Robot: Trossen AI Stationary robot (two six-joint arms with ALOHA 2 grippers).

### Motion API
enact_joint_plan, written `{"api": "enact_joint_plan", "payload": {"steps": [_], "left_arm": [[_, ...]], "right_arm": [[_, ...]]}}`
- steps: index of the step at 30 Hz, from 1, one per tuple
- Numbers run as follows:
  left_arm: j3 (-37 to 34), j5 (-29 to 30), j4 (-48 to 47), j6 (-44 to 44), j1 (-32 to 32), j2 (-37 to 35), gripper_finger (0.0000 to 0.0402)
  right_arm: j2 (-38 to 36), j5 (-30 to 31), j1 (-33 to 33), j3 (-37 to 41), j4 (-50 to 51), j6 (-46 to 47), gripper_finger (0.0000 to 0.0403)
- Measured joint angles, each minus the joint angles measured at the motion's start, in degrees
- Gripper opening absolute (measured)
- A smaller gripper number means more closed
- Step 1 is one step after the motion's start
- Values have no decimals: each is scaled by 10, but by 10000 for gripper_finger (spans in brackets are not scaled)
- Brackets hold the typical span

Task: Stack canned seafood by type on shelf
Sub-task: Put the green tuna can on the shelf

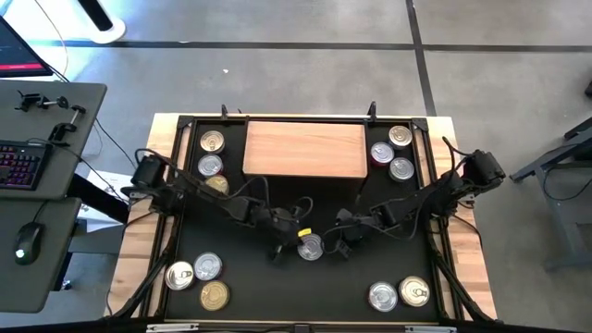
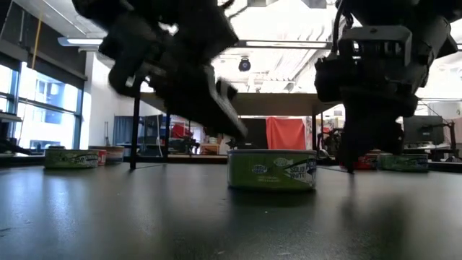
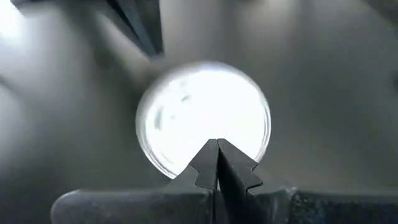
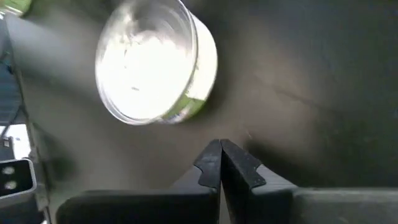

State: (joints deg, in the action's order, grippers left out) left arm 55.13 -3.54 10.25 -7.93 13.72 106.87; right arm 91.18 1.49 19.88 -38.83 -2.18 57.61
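Fingers of both grippers, left and right, are pressed shut and empty, flanking one silver-lidded, green-labelled round tin on the black mat; the light wooden shelf stands bare, so nothing is stacked; other tins sit clustered near the mat's corners, none blocking.

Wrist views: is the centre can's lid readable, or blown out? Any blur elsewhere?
Left wrist view: the centre can has its lid blown out to white glare, with no detail, beyond the shut left claw. Right wrist view: lid also overexposed, only the green side legible, beside the shut right claw. Low view: both arms are dark, soft shapes against bright ceiling lights; the can's label is fairly sharp.
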Motion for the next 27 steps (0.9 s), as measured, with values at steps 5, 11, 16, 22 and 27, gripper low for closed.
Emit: {"api": "enact_joint_plan", "payload": {"steps": [5,11,16,22,27], "left_arm": [[1,44,-2,17,13,8,0],[0,55,-5,18,23,8,0],[1,57,-15,19,25,8,0],[2,57,-30,19,25,9,0],[2,58,-51,13,24,8,0]], "right_arm": [[0,17,0,0,-20,-13,0],[27,22,0,0,-56,-10,0],[61,15,0,-16,-79,2,0],[72,17,0,-43,-71,0,0],[71,18,1,-71,-66,-2,0]]}}
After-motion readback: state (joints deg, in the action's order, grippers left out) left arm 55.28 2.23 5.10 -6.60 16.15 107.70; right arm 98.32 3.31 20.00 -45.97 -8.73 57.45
